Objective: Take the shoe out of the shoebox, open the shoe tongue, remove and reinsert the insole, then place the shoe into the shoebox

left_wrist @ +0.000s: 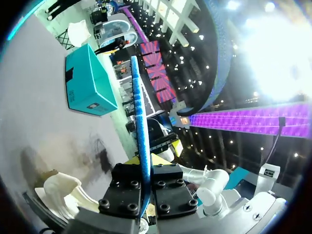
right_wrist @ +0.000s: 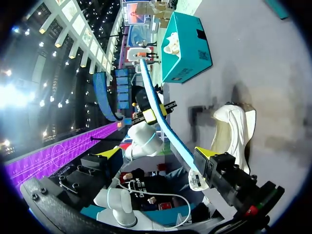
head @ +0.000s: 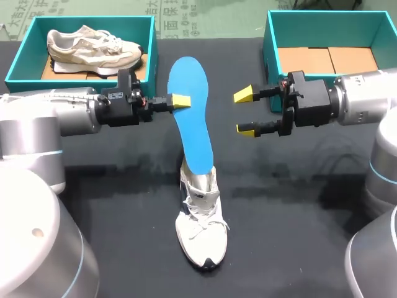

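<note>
Black cloth-covered table [head: 298, 236] carries everything. Left arm [head: 62, 118] is in from the left side. The left gripper [head: 180, 100] is pinched on the blue foam insole [head: 192, 118], gripping its left edge in the upper part. Left wrist view confirms it: the insole is edge-on and clamped between both black finger blocks. Right arm [head: 366, 99] is in from the right side. The right gripper [head: 245, 112] is spread wide and holds nothing. In the head view its yellow tips sit near the insole's right edge, clear of it. In the right wrist view the insole runs across ahead of the spread fingers. Two teal cardboard shoeboxes sit at the far edge. The left shoebox [head: 80, 84] holds a cream-and-grey sneaker [head: 93, 49], toe pointing right. The right shoebox [head: 329, 28] shows its brown cardboard floor. A white lace-up sneaker [head: 200, 230] stands on the table near the middle, between the arms, toe toward the near edge. The insole's lower end hangs in the air above that shoe. From there it rises and leans toward the far edge, with its top between the two boxes. Count: 2 arms, 2 grippers, 2 shoeboxes, 2 sneakers, 1 insole.
</note>
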`<state>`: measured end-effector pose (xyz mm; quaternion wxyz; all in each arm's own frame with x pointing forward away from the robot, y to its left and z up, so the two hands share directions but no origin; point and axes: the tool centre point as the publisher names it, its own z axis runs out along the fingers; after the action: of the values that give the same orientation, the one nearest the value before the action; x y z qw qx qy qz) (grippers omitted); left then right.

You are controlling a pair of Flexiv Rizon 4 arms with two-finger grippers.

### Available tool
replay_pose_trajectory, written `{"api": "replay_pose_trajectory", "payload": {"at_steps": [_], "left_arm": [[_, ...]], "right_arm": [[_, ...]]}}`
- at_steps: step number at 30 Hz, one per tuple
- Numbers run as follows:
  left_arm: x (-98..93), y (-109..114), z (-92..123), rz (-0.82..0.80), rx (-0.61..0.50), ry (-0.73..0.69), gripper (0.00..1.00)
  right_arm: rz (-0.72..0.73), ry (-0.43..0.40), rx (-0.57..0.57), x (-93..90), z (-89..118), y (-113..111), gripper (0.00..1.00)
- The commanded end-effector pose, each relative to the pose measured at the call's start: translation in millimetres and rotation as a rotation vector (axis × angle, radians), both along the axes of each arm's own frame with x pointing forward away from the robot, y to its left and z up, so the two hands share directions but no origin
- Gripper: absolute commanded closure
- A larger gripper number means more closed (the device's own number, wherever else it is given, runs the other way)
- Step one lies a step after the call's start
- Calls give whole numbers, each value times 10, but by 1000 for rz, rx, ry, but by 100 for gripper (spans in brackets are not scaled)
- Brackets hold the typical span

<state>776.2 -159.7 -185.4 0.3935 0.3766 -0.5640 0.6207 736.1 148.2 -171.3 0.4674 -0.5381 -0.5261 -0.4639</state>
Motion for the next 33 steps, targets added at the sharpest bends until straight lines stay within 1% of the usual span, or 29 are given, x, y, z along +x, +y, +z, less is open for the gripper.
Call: {"api": "replay_pose_trajectory", "payload": {"at_steps": [1,4,5,6,7,18,19,21,24,25,26,28,29,31,33], "left_arm": [[-2,16,159,81,29,-336,100],[31,7,251,75,43,-510,100],[31,-1,274,57,56,-615,100],[20,-3,270,21,85,-760,100],[34,-8,250,36,131,-892,100],[34,-8,250,36,131,-892,100],[1,-14,196,15,134,-938,100],[-84,0,178,7,194,-1112,100],[-181,51,238,-5,158,-1316,100],[-213,55,253,-21,153,-1382,100],[-244,58,270,-11,174,-1459,100],[-306,71,311,-19,141,-1572,100],[-329,83,331,-18,144,-1639,100],[-350,105,362,-16,113,-1732,100],[-323,122,376,-18,80,-1804,100]], "right_arm": [[3,4,7,18,-25,24,0],[3,4,7,18,-25,24,0],[3,4,7,18,-25,24,0],[3,4,7,18,-25,24,0],[3,4,7,18,-25,24,0],[3,4,7,18,-25,24,0],[3,4,7,18,-25,24,0],[3,4,7,18,-25,24,0],[3,4,7,18,-25,24,0],[3,4,7,18,-25,24,0],[3,4,7,18,-25,24,0],[3,4,7,18,-25,24,0],[3,4,7,18,-25,24,0],[3,4,7,18,-25,24,0],[3,4,7,18,-25,24,0]]}}
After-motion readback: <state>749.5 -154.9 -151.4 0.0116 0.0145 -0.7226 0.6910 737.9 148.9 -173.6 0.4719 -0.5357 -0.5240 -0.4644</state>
